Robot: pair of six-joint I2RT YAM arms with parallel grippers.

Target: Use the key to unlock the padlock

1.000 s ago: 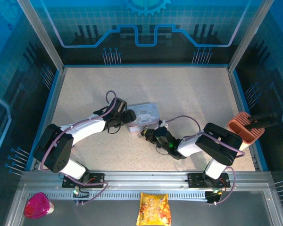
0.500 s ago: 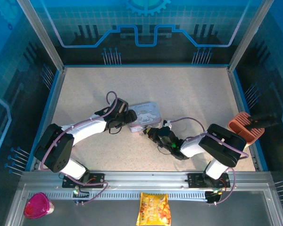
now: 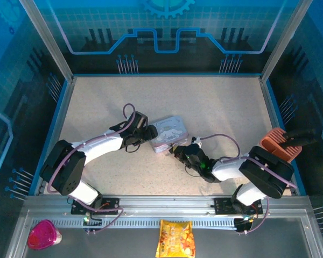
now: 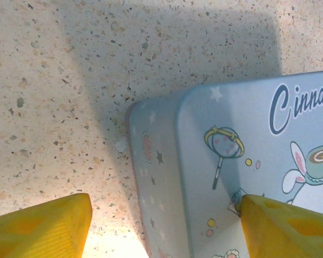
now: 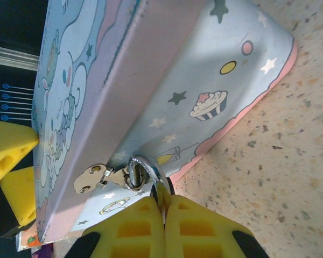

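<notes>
**Padlock hangs on the tin's hasp, right tool closed at its shackle**

A pale blue cartoon tin (image 3: pixel 169 130) lies near the middle of the speckled tabletop (image 3: pixel 215 102). The left tool (image 3: pixel 149 133) is at its 9 o'clock end and the right tool (image 5: pixel 162 204) at about its 5 o'clock.

In the right wrist view, the padlock (image 5: pixel 144 167) hangs on the tin's side wall. Its silvery shackle is looped through a small metal hasp (image 5: pixel 94 177) fixed just under the lid's edge. The right tool's yellow pads are pressed together directly at 6 o'clock of that loop. The shackle's lower end runs into the seam between them, and I cannot tell whether it is pinched there. A sliver of the dark lock body peeks out at the pads' 1 o'clock, and the rest is hidden behind them.

In the left wrist view, the left tool's fingers (image 4: pixel 43 226) stand wide apart around the tin's rounded corner. One is over bare tabletop, apart from the tin's wall, and the other sits at the lid's printed face.

An orange holder (image 3: pixel 277 145) stands at the tabletop's 3 o'clock edge, with a dark object lying across it. A yellow snack bag (image 3: pixel 176 239) lies at 6 o'clock, beyond the arm bases.
</notes>
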